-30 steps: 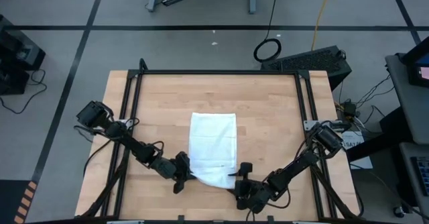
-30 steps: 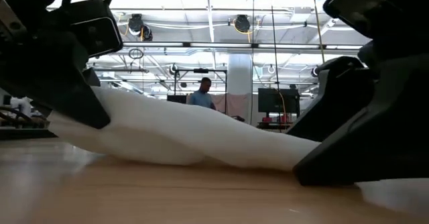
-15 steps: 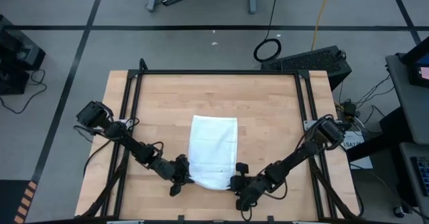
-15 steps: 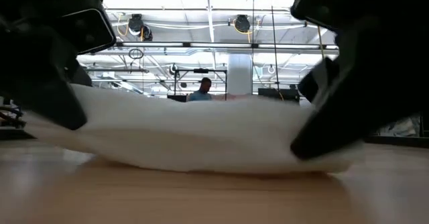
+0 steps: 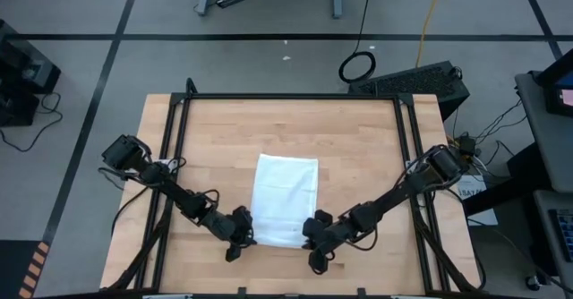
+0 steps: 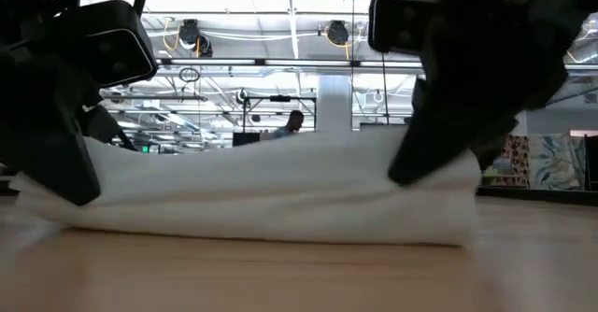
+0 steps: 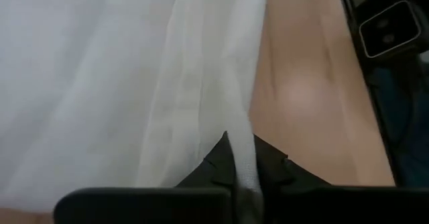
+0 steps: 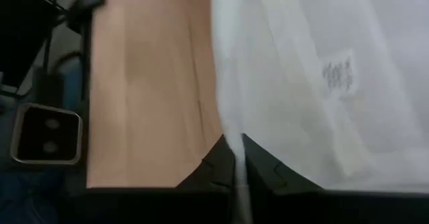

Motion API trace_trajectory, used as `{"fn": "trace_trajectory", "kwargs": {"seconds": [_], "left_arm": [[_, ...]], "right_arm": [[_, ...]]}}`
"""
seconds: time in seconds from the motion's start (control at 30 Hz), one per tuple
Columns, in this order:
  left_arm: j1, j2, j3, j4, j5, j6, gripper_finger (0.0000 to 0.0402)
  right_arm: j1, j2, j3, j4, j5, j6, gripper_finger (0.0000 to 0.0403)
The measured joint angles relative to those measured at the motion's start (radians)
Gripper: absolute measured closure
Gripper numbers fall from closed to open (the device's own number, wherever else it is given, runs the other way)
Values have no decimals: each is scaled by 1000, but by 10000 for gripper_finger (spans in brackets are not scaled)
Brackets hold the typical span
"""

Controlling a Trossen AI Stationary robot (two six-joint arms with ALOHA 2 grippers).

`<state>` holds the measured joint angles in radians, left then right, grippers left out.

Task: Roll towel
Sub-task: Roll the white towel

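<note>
Since earlier, the left pincer has been clamped on the plain white cloth towel (image 5: 286, 199); right pincer only just now; rolling is barely started.

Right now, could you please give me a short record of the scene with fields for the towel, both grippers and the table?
towel: white, flat on the table, near edge folded over
left gripper: shut on the towel's near left corner
right gripper: shut on the towel's near right corner
table: wooden top, black frame
</note>
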<state>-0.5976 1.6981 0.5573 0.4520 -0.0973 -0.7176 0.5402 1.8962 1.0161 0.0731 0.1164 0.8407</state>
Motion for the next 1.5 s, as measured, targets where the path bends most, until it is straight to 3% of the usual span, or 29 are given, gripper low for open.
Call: {"fn": "trace_trajectory", "kwargs": {"seconds": [0.13, 0.33, 0.53, 0.7, 0.8, 0.97, 1.3, 1.4, 1.5], "left_arm": [[0, 0, -2, -41, -8, 3, 351], [0, -8, -2, -49, -12, 28, 278], [-15, -112, -2, -122, -24, 62, 218], [-87, -238, -2, -245, -210, 89, 205], [-145, -261, -2, -206, -325, 158, 205], [-222, -189, -1, -11, -424, 330, 192], [-236, 75, 72, 60, -612, 441, 67], [-226, 98, 105, 65, -641, 437, 68], [-205, 108, 117, 66, -637, 409, 102]], "right_arm": [[1, 25, 0, 3, -15, 38, 401], [1, 48, 0, 3, -14, 64, 401], [0, 48, 0, 4, -15, 65, 401], [-7, 48, 0, 4, -24, 83, 401], [-15, 48, 0, 5, -45, 104, 401], [-28, 48, 0, 6, -58, 117, 401], [-49, 47, 0, 6, -97, 135, 401], [-51, 47, 0, 6, -98, 143, 401], [-51, 47, 0, 6, -103, 151, 401]]}}
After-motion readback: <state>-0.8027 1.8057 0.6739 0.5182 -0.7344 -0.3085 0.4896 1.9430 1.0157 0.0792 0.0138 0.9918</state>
